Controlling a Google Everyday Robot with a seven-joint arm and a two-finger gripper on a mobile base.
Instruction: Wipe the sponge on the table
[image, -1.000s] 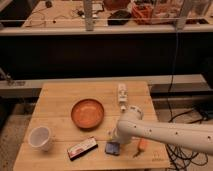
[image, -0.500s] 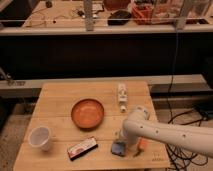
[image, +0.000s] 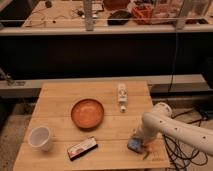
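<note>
The small blue-grey sponge (image: 133, 146) lies on the light wooden table (image: 60, 100), near its front right corner. My gripper (image: 136, 141) comes in from the right on a white arm and presses down on the sponge, shut on it. The arm's wrist hides most of the fingers.
An orange bowl (image: 87, 113) sits mid-table, with a white cup (image: 40, 137) at the front left. A flat black-and-red pack (image: 82, 148) lies at the front and a white bottle (image: 121, 95) behind the gripper. An orange carrot (image: 148, 149) touches the sponge's right side. A cluttered bench (image: 60, 12) stands behind.
My gripper has slid to the right along the table's front, and the sponge has moved with it, away from the pack and up to the carrot.
</note>
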